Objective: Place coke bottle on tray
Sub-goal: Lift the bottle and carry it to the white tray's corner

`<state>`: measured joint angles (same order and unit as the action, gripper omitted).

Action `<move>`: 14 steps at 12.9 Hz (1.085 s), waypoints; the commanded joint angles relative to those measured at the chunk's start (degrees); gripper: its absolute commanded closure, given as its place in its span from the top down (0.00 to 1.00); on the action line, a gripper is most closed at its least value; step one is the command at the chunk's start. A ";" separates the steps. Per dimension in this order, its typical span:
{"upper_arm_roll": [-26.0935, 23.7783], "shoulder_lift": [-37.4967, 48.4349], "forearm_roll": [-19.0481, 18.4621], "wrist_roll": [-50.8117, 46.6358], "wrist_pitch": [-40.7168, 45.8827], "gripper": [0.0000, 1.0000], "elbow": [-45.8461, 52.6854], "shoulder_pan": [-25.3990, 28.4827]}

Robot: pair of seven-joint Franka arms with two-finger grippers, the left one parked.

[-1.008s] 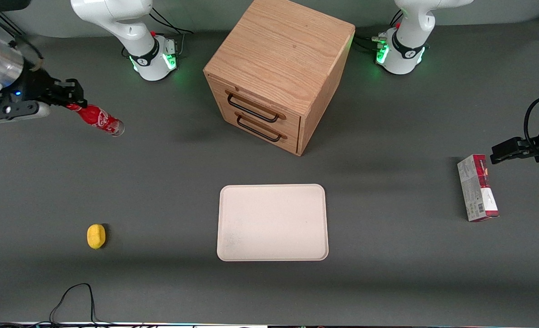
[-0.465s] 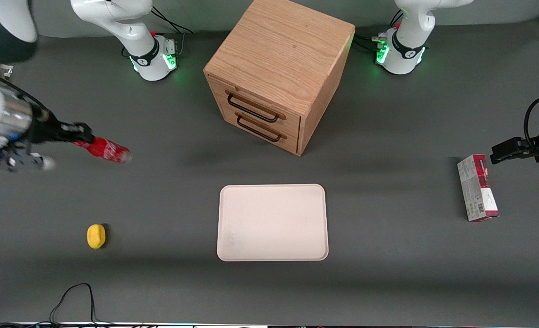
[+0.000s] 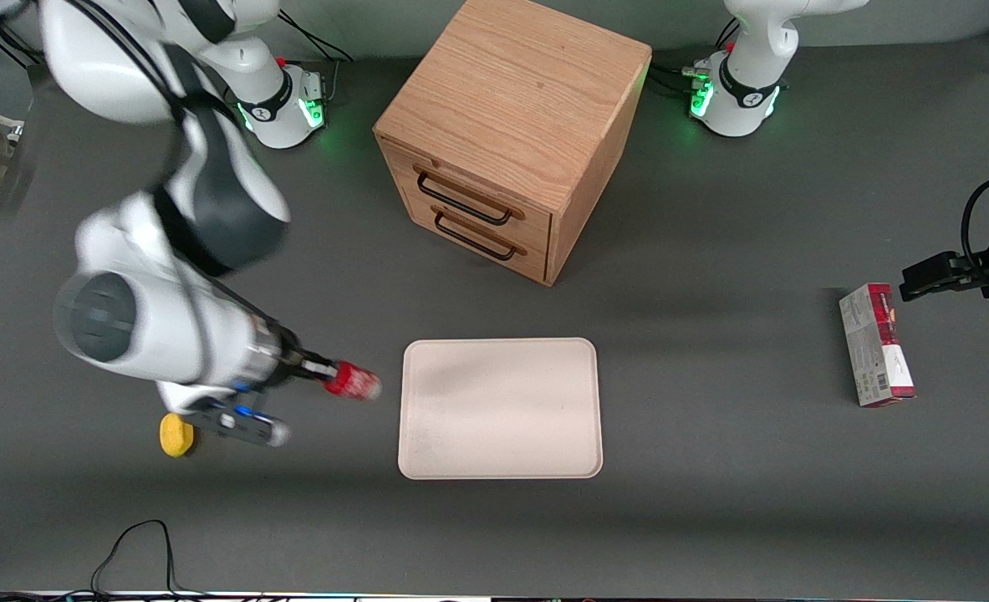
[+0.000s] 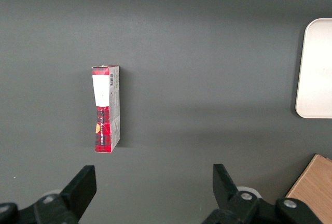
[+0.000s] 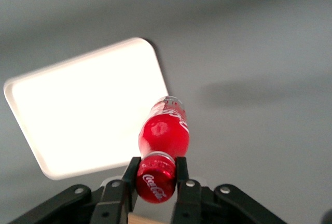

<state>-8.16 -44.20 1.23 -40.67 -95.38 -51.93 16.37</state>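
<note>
My right gripper point(image 3: 320, 374) is shut on the red cap of the coke bottle point(image 3: 354, 382) and holds it in the air, tilted, just beside the tray's short edge at the working arm's end. In the right wrist view the gripper point(image 5: 155, 175) clamps the cap, and the red bottle point(image 5: 165, 130) hangs over the table next to the tray's corner. The cream-white tray point(image 3: 501, 408) lies flat on the table, nearer to the front camera than the wooden cabinet; it also shows in the right wrist view point(image 5: 78, 110) and has nothing on it.
A wooden cabinet point(image 3: 511, 125) with two drawers stands farther from the camera than the tray. A yellow lemon-like object point(image 3: 175, 435) lies by my wrist. A red-and-white carton point(image 3: 876, 344) lies toward the parked arm's end of the table, also in the left wrist view point(image 4: 106, 108).
My gripper has carried the coke bottle nearer to the front camera and toward the tray, from the table's working-arm end to just beside the tray's edge. The grip has not changed.
</note>
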 commanded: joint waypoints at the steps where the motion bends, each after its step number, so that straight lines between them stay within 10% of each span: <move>1: 0.25 -8.25 -7.37 -7.13 -6.28 0.00 5.53 4.19; 14: 0.34 -11.87 -7.74 -9.60 -13.60 0.09 5.53 4.81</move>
<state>-7.75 -55.32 -4.87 -48.37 -109.38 -48.68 20.68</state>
